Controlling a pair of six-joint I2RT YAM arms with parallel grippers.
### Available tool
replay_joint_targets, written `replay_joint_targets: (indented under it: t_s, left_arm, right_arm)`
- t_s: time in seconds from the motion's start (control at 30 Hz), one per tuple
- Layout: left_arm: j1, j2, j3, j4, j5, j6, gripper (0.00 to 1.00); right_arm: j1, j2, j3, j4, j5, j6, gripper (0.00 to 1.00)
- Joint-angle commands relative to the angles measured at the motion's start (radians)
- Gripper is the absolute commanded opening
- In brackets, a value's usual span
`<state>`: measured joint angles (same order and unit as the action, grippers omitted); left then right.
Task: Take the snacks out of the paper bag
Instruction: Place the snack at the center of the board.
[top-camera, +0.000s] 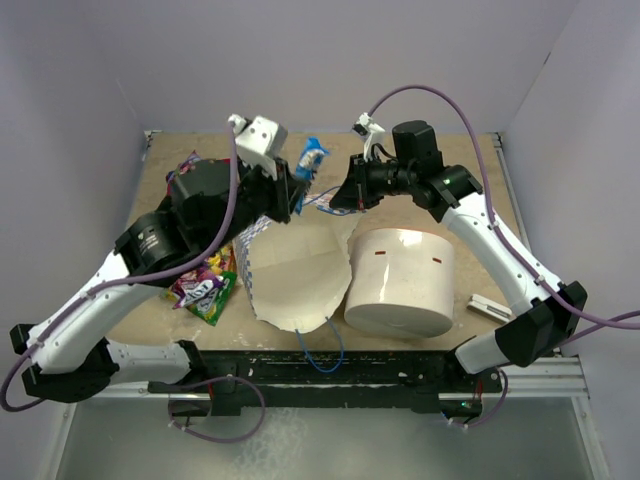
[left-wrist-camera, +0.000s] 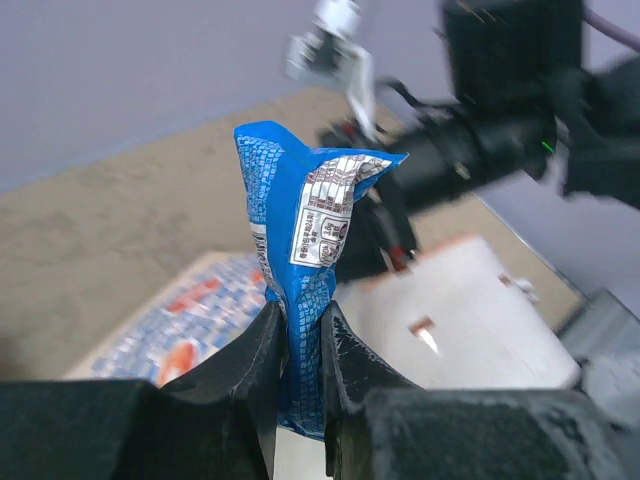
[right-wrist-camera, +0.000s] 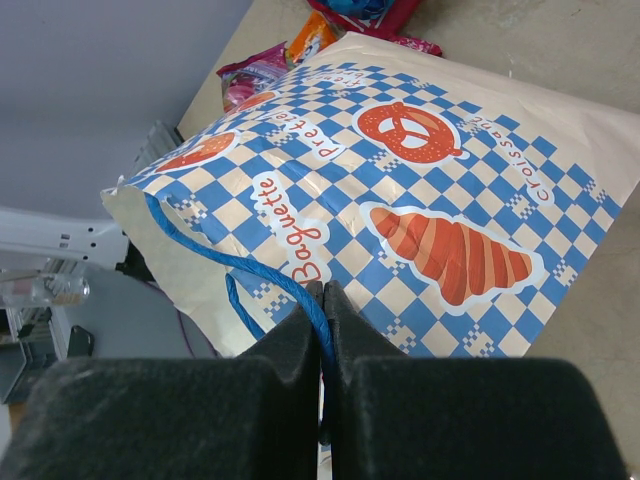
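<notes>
Here, in my overhead view, the left gripper (top-camera: 290, 195) is raised above the table (top-camera: 470, 170), its jaws closed narrowly on the lower end of a blue packet (top-camera: 312, 160). My left wrist camera confirms this: the blue packet (left-wrist-camera: 305, 230) stands upright between the two black fingers (left-wrist-camera: 250, 370), and its printed white label faces the lens.

The right gripper (right-wrist-camera: 322, 300) is pinched tight on a blue cord handle (right-wrist-camera: 230, 262) of the paper bag (right-wrist-camera: 420, 200), whose checkered side carries an orange pretzel and croissant. From above, the paper bag (top-camera: 295, 275) shows its plain white inside and lies between a white cylinder (top-camera: 400, 280) on the right and loose snack packets (top-camera: 205, 285) on the left. A second cord loop hangs at the table's near edge. More red and pink packets (right-wrist-camera: 260, 70) lie just beyond the bag.
</notes>
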<state>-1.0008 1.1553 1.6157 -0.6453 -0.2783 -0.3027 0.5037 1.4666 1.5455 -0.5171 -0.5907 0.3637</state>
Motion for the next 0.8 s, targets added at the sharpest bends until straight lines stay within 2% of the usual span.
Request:
replay_joint_targets:
  t_s: [0.0,0.17,0.27,0.37,0.43,0.57,0.77]
  left_arm:
    - [0.130,0.084,0.092,0.048,-0.254,0.108,0.14]
    - [0.434,0.153,0.113,-0.111,-0.241,-0.047,0.05]
    - [0.637,0.164,0.059,-0.205,-0.109,-0.147,0.02]
    - [0.784,0.177,-0.051,-0.242,0.037,-0.198,0.00]
    - [0.840,0.194,-0.152,-0.246,0.092,-0.199,0.00]
    - [0.909,0.252,-0.269,-0.222,0.097,-0.160,0.00]
    - [0.977,0.370,-0.310,-0.156,0.086,-0.095,0.00]
  right_arm:
    - [-0.002,-0.008,0.031,0.021,-0.008,-0.003,0.00]
    - [-0.002,-0.023,0.023,0.019,0.001,-0.009,0.00]
    - [-0.002,-0.035,0.013,0.018,0.012,-0.011,0.00]
    - [-0.002,-0.038,0.004,0.020,0.014,-0.012,0.00]
    - [-0.002,-0.036,0.006,0.021,0.013,-0.012,0.00]
    - [-0.002,-0.020,0.027,0.021,0.010,-0.013,0.00]
    - [-0.002,0.015,0.109,-0.003,0.006,0.016,0.00]
